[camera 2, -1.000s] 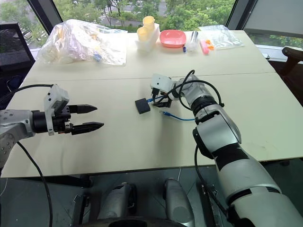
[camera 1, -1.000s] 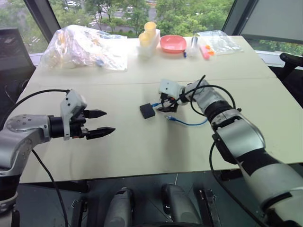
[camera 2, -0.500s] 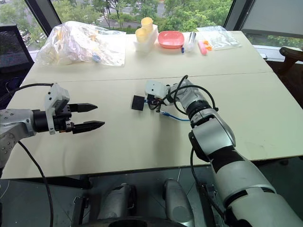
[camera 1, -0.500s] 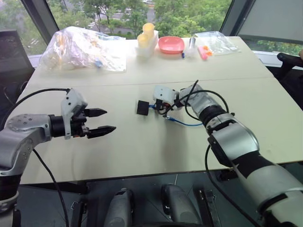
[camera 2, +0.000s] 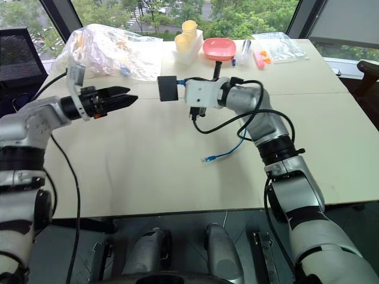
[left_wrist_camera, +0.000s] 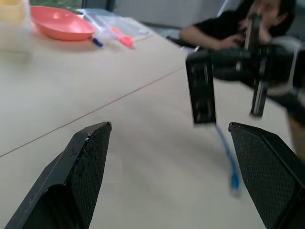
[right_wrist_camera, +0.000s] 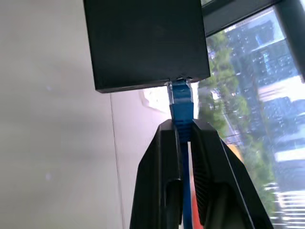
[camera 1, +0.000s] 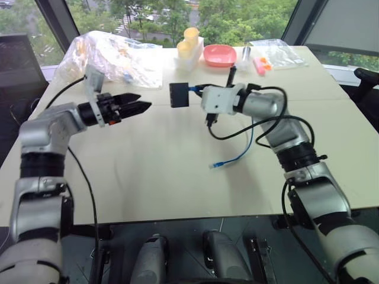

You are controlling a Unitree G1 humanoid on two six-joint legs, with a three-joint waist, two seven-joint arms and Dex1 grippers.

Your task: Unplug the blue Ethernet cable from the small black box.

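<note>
Big beige surface by the windows, clutter along the far edge. Left gripper is up in the air with its jaws spread wide, nothing in them, pointing at the small black box hanging just past its tips. Box is still plugged into the blue Ethernet cable, and the right gripper has its jaws pinched shut on the cable right behind the plug. Free end trails down onto the surface below.

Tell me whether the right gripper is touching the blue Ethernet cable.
Touching. The right wrist view shows the right gripper shut on the blue Ethernet cable, just behind its plug in the small black box.
</note>
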